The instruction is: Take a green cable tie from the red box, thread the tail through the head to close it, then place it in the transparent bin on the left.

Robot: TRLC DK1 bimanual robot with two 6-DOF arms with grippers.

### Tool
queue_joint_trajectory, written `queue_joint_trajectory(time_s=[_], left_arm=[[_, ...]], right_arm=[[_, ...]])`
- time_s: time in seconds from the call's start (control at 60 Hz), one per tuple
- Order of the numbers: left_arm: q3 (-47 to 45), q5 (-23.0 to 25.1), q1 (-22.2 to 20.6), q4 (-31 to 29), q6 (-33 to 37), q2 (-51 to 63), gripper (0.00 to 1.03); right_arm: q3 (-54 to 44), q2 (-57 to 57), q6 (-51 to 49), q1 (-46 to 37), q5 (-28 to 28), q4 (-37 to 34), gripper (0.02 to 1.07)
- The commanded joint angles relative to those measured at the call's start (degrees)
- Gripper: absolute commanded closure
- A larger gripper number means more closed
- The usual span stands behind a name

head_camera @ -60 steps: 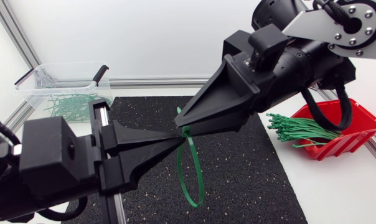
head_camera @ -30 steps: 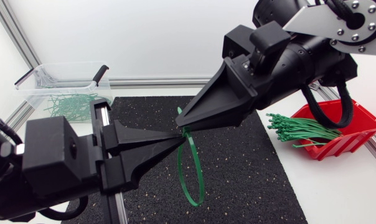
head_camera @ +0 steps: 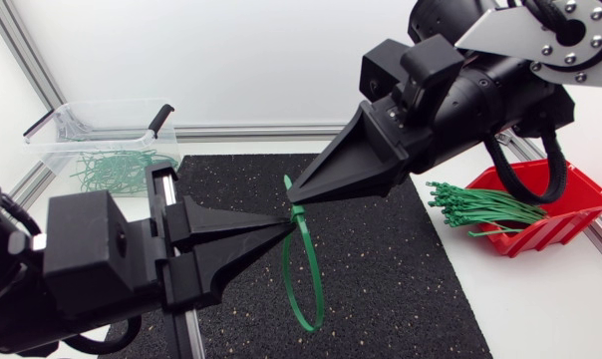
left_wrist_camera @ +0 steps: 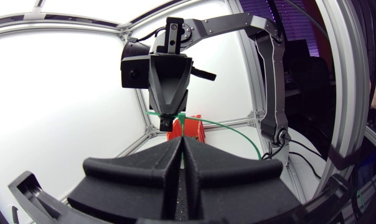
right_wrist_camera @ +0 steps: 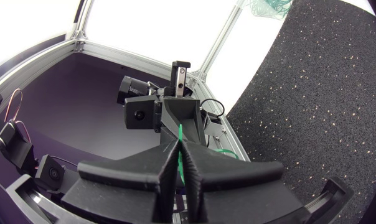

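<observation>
Nudged right gripper [head_camera: 293, 191] toward 1 o'clock, clamped on green cable tie [head_camera: 303, 325].
Pinching same tie with left gripper [head_camera: 291, 223] from 8 o'clock; loop dangling toward 6 above black mat [head_camera: 381, 279] centre.

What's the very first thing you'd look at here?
Two big black robot hands, the left hand and the right hand, meet tip to tip above the black mat. Both pinch one green tie, whose loop hangs down below them. A bunch of spare ties sticks out of the red box at the right, and the clear bin sits at the far left.
</observation>
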Motion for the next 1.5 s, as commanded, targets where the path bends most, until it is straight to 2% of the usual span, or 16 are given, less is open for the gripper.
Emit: queue_joint_trajectory(time_s=[0.0, 0.15, 0.317, 0.483, 0.717, 0.833, 0.9, 0.933, 0.967, 1.017, 1.1, 1.183, 1.3, 1.483], left_arm=[[-1.27, 0.31, 0.08, 0.77, 0.44, -0.3, 1.0], [-1.36, 0.22, -1.59, 0.42, 0.44, -0.12, 1.0], [-1.45, -2.68, -6.34, 0.06, 0.53, -0.12, 1.0], [-1.09, -3.82, -8.01, -0.02, 0.7, 0.14, 1.0], [-1.36, -4.43, -8.45, -0.2, 0.62, 0.14, 1.0], [-0.66, -5.49, -7.04, -1.25, 0.62, 0.32, 1.0], [0.4, -5.49, -4.23, -2.4, -0.26, 0.32, 1.0], [0.75, -5.23, -2.29, -2.92, -1.49, 0.14, 1.0], [1.37, -4.52, 0.08, -4.15, -2.46, -0.12, 1.0], [2.25, -4.08, 3.33, -5.74, -4.04, -0.03, 1.0], [2.95, -2.68, 8.96, -8.2, -6.06, 0.14, 1.0], [3.3, -2.76, 13.7, -10.22, -6.77, 1.28, 1.0], [4.27, -5.66, 20.47, -12.77, -6.5, 4.62, 1.0], [8.66, -8.74, 33.65, -15.49, -5.54, 8.84, 1.0]], right_arm=[[1.86, -0.54, -0.15, -0.27, 0.08, -0.68, 1.01], [2.74, 0.08, 0.56, -0.36, 0.34, -0.68, 1.01], [4.67, 1.31, 2.14, -0.71, 1.13, 0.11, 1.01], [5.64, 3.86, 2.66, -1.59, 1.4, 0.99, 1.01], [4.76, 5.0, 2.75, -1.85, 1.66, 1.34, 1.01], [3.7, 3.59, 2.84, -1.24, 1.75, 0.81, 1.01], [2.56, 1.31, 2.84, -1.32, 2.1, 0.9, 0.98], [2.12, 0.43, 2.75, -1.41, 2.19, 0.81, 0.85], [1.77, -0.36, 2.31, -1.68, 2.45, 0.9, 0.67], [0.89, -1.24, 1.17, -2.47, 4.82, 1.34, 0.45], [-0.69, -2.03, 0.03, -3.17, 10.8, 1.95, 0.21], [-3.24, -3.0, -2.7, -3.08, 20.29, 3.62, 0.07], [-7.81, -3.88, -3.49, -1.94, 31.89, 8.81, 0.06], [-10.8, -3.44, -5.16, -2.99, 43.23, 12.59, 0.06]])
